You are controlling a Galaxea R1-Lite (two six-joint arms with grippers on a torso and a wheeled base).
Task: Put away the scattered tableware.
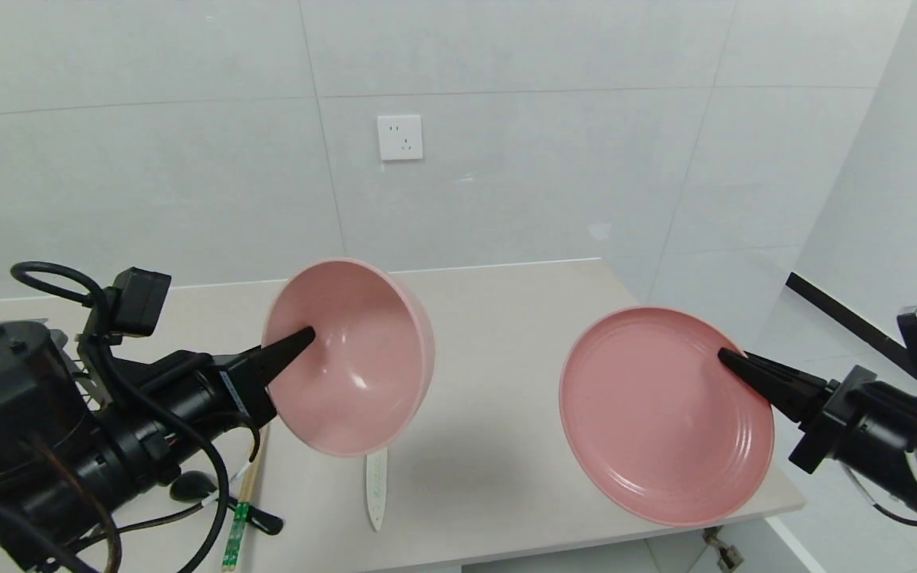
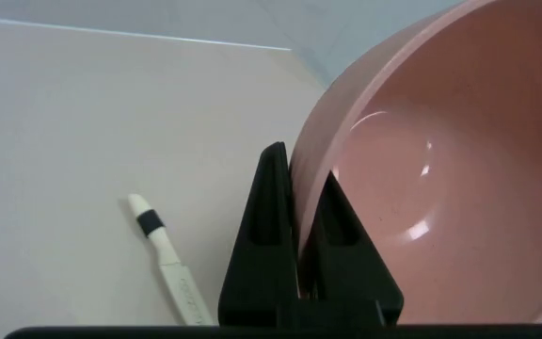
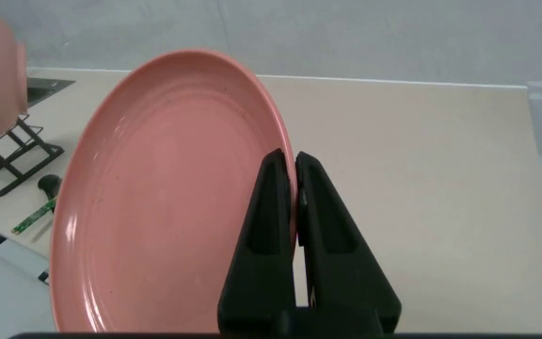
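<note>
L pincer (image 1: 309,334) is clenched on the rim of the pink bowl (image 1: 351,358), one finger inside the wall and one outside. The bowl hangs tipped on its side above the table (image 1: 506,334), roughly over the middle-left, with its opening facing me. R pincer (image 1: 725,358) is clamped on the edge of the pink plate (image 1: 661,414). The plate is also tilted up, in the air over the table's near-right corner and partly past the edge. Bowl and plate are well apart and neither touches the table.

Progress, as I judge it: early to mid. Two pcs are lifted, but nothing I can see is stowed yet.

Left on the table:
- a white utensil (image 1: 376,489), knife-like w/ a dark band, near the front edge under the bowl
- chopsticks (image 1: 242,509) at the front-left
- a dark spoon-like item (image 1: 192,485) beside them, partly hidden by my L arm

A black wire rack (image 3: 7,151) stands on the table's left side. It's prob. where plate and bowl go, though I can't confirm that.

To do: set both pieces down in place, then come back for the small stuff. Both rim grips are thin, so either piece could swing or slip.
</note>
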